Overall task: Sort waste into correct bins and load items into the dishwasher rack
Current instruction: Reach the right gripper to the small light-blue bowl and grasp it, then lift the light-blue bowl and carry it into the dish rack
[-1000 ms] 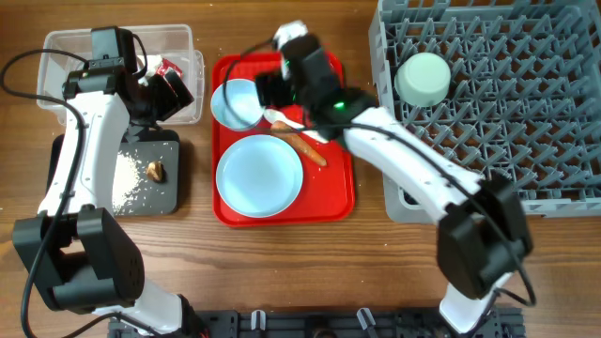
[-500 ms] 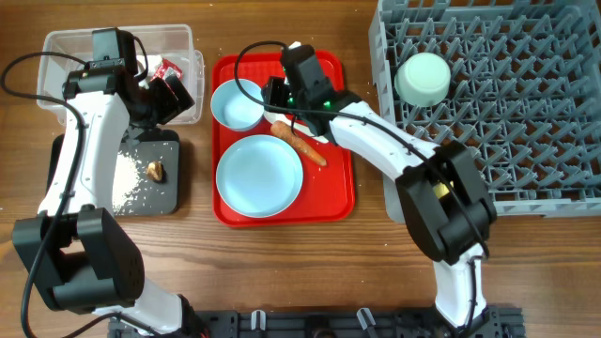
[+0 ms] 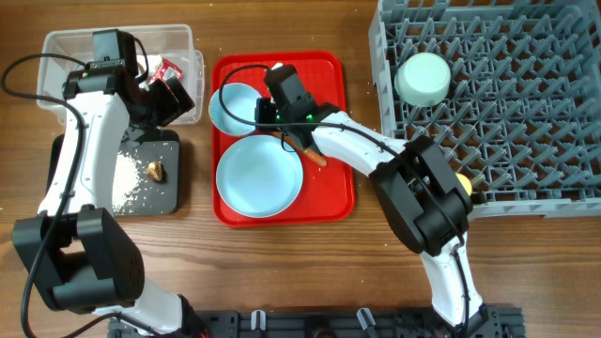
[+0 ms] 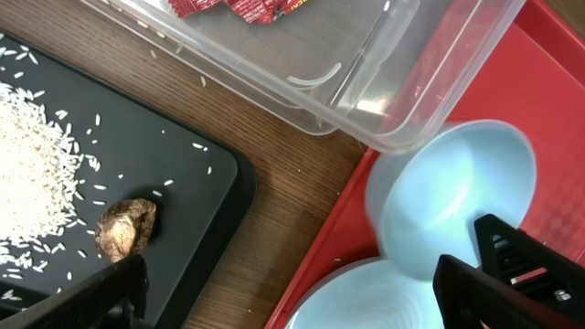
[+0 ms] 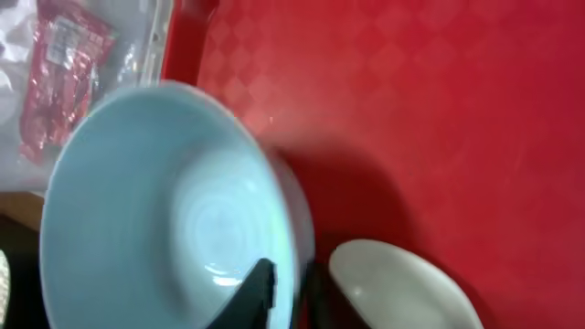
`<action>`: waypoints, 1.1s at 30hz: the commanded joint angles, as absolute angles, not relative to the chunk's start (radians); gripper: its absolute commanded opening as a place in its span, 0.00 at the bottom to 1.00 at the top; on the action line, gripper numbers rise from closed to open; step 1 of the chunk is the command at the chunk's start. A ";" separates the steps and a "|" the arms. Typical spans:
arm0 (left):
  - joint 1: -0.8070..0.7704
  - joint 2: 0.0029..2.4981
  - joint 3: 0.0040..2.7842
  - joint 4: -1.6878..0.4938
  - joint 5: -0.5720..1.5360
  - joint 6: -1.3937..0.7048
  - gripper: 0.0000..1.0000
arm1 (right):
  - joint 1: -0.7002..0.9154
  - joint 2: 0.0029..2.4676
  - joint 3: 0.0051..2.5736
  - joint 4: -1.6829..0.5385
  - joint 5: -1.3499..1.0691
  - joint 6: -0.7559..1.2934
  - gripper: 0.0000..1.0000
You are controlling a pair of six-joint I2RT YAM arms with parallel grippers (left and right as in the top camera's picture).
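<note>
1. The right gripper is clamped on the rim of a small bowl. In the right wrist view one finger sits inside the wall and the other outside, with the wall between them.
2. The small bowl is pale blue, smooth, glossy and round. It has no long axis, so any point on the rim would serve for a grip. In the left wrist view it seems tipped rather than lying flat.
3. Just outside the outer finger lies the white spoon, of smooth plastic, on the red tray, which has a diamond-embossed floor.
4. Near the gripper, on its robot-ward side, are the flat light blue plate and the orange-brown stick, which lies slantwise.
5. The grey rack of upright pegs stands well apart to the gripper's right, past the tray's edge. An upturned pale bowl already sits in it. I judge the right arm the nearer one for that carry.
6. To the gripper's left, the left gripper hangs spread and empty. It is above the place where the clear tub meets the black tray.
</note>
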State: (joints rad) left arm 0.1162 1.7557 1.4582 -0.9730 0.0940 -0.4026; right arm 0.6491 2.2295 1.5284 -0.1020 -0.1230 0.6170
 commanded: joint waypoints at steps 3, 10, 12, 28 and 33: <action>0.114 1.737 1.477 -0.973 0.080 -0.397 1.00 | 0.630 2.242 1.533 -0.091 -0.113 0.606 0.04; 0.114 1.737 1.477 -0.973 0.080 -0.397 1.00 | 0.578 2.075 1.533 -0.146 -0.111 0.601 0.04; 0.114 1.737 1.477 -0.973 0.080 -0.397 1.00 | 0.522 1.926 1.533 -0.233 -0.074 0.547 0.04; 0.113 1.737 1.477 -0.965 0.077 -0.400 1.00 | 0.337 1.321 1.519 -1.319 1.131 0.475 0.04; 0.113 1.737 1.477 -0.958 0.077 -0.401 1.00 | 0.300 1.428 1.437 -1.297 1.142 0.210 0.04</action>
